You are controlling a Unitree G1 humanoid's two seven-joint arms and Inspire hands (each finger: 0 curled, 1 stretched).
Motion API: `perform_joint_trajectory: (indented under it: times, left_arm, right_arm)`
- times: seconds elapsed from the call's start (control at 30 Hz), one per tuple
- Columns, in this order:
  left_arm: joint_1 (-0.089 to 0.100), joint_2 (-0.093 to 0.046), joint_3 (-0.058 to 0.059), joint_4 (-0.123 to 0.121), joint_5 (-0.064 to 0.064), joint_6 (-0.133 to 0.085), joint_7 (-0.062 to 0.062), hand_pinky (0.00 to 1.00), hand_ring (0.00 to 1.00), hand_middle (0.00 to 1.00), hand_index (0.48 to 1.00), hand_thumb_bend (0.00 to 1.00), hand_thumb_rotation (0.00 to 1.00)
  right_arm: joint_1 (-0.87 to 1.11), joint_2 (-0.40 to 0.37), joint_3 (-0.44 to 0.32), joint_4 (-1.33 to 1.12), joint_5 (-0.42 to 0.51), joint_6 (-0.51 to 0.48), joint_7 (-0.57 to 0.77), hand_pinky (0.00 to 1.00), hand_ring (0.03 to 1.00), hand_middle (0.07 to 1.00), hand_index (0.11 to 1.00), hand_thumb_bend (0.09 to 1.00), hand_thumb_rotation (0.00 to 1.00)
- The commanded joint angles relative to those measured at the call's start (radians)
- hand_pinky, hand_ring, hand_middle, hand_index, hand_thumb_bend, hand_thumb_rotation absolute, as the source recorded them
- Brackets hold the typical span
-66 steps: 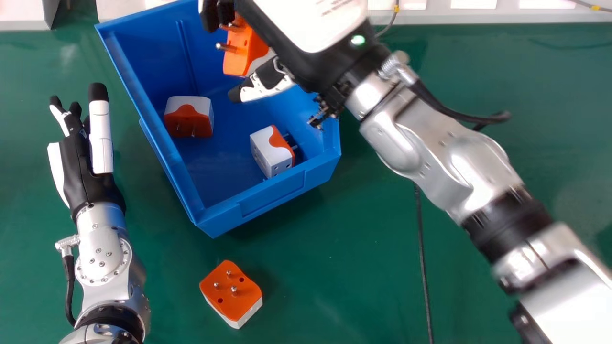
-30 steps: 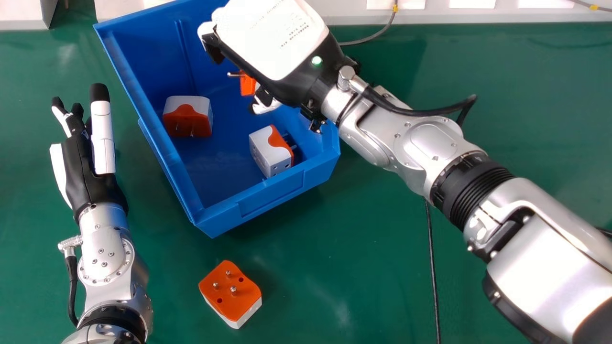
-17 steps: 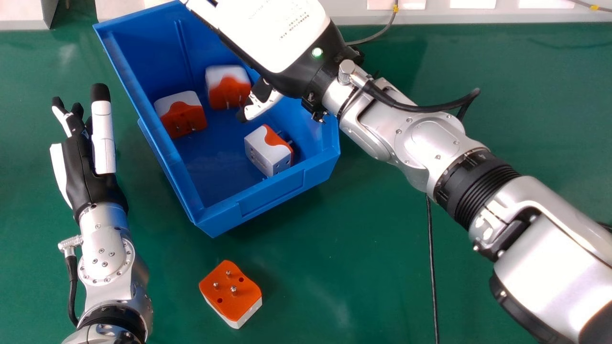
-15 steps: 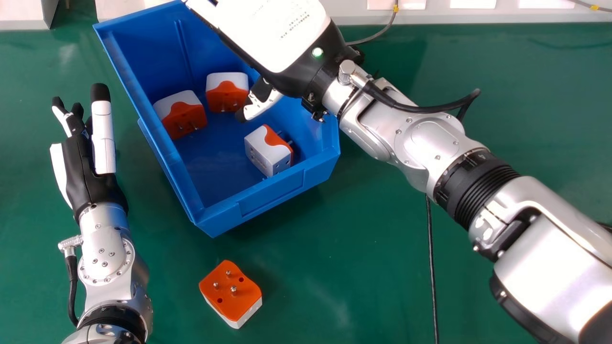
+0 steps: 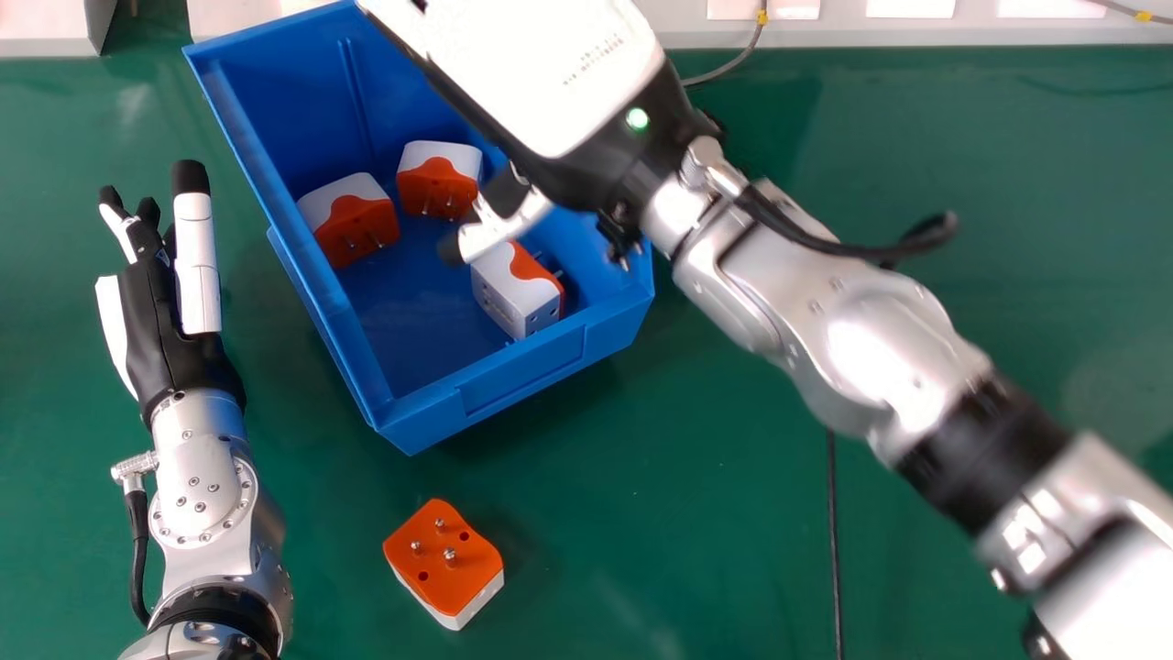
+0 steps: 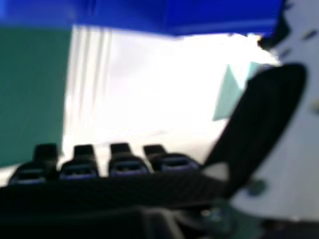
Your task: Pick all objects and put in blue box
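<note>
My right hand (image 5: 541, 82) is open over the back right part of the blue box (image 5: 522, 371), its thumb pointing down inside the box with nothing held. In the right hand view the hand (image 6: 124, 191) shows straight fingertips, and the box wall (image 6: 134, 15) is near. Inside the box lie three orange and white plug adapters: one at the left (image 5: 357, 225), one farther back (image 5: 440, 183) and one near the front right wall (image 5: 515, 298). Another adapter (image 5: 444, 559) rests pins up on the table in front of the box. My left hand (image 5: 160, 312) lies open left of the box.
The green table (image 5: 678, 541) has free room right of the loose adapter. A dark cable (image 5: 834, 550) runs along it beneath the right arm. White structures (image 5: 916, 23) line the back edge, with a thin grey cable (image 5: 733, 64) near the box.
The third adapter has left my right hand and lies in the box, and the left one there has shifted slightly. My right hand has opened and just moved a little right and nearer.
</note>
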Motion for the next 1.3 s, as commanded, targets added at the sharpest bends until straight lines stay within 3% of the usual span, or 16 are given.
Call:
perform_joint_trajectory:
  times: [0.0, 0.07, 0.17, 0.3, 0.47, 0.63, 0.7, 1.0, 1.27]
  left_arm:
    - [-0.021, 0.004, -0.007, -0.014, 0.008, -0.018, 0.008, 0.93, 0.98, 1.0, 0.997, 0.94, 0.9]
    - [-0.022, 0.006, -0.008, -0.014, 0.01, -0.019, 0.008, 0.93, 0.98, 1.0, 0.997, 0.95, 0.9]
    - [-0.022, 0.008, -0.005, -0.013, 0.005, -0.02, -0.002, 0.93, 0.98, 1.0, 0.997, 0.95, 0.9]
    - [-0.021, 0.011, -0.007, -0.012, 0.009, -0.017, -0.001, 0.93, 0.98, 1.0, 0.997, 0.95, 0.9]
    - [-0.021, 0.013, -0.011, -0.012, 0.014, -0.015, 0.006, 0.93, 0.98, 1.0, 0.998, 0.95, 0.9]
    - [-0.02, 0.016, -0.011, -0.012, 0.008, -0.014, -0.003, 0.93, 0.98, 1.0, 0.998, 0.96, 0.9]
    - [-0.021, 0.015, -0.012, -0.012, 0.008, -0.014, -0.001, 0.93, 0.98, 1.0, 0.998, 0.96, 0.9]
    - [-0.021, 0.013, -0.016, -0.011, 0.013, -0.015, 0.012, 0.94, 0.98, 1.0, 0.998, 0.95, 0.9]
    - [-0.023, 0.011, -0.012, -0.012, 0.006, -0.013, 0.003, 0.94, 0.98, 1.0, 0.998, 0.95, 0.9]
  right_arm:
    - [0.11, -0.038, -0.086, -0.372, 0.077, 0.172, 0.412, 1.0, 1.0, 1.0, 1.0, 1.0, 0.4]
    - [0.136, -0.055, -0.098, -0.496, 0.075, 0.236, 0.608, 1.0, 1.0, 1.0, 1.0, 1.0, 0.38]
    - [0.128, -0.095, -0.102, -0.642, 0.06, 0.304, 0.904, 1.0, 1.0, 1.0, 1.0, 1.0, 0.35]
    - [0.12, -0.114, -0.11, -0.75, 0.068, 0.331, 1.1, 1.0, 1.0, 1.0, 0.997, 1.0, 0.33]
    - [0.165, -0.118, -0.161, -0.823, 0.228, 0.334, 1.189, 0.94, 0.985, 0.994, 0.98, 1.0, 0.31]
    - [0.155, -0.128, -0.193, -0.825, 0.37, 0.346, 1.264, 0.84, 0.934, 0.965, 0.96, 1.0, 0.25]
    - [0.146, -0.135, -0.197, -0.825, 0.399, 0.353, 1.275, 0.8, 0.916, 0.953, 0.953, 1.0, 0.22]
    - [0.145, -0.15, -0.175, -0.841, 0.382, 0.364, 1.26, 0.77, 0.887, 0.935, 0.94, 0.999, 0.16]
    - [0.187, -0.116, -0.121, -0.865, 0.388, 0.395, 1.266, 0.79, 0.882, 0.91, 0.885, 0.931, 0.05]
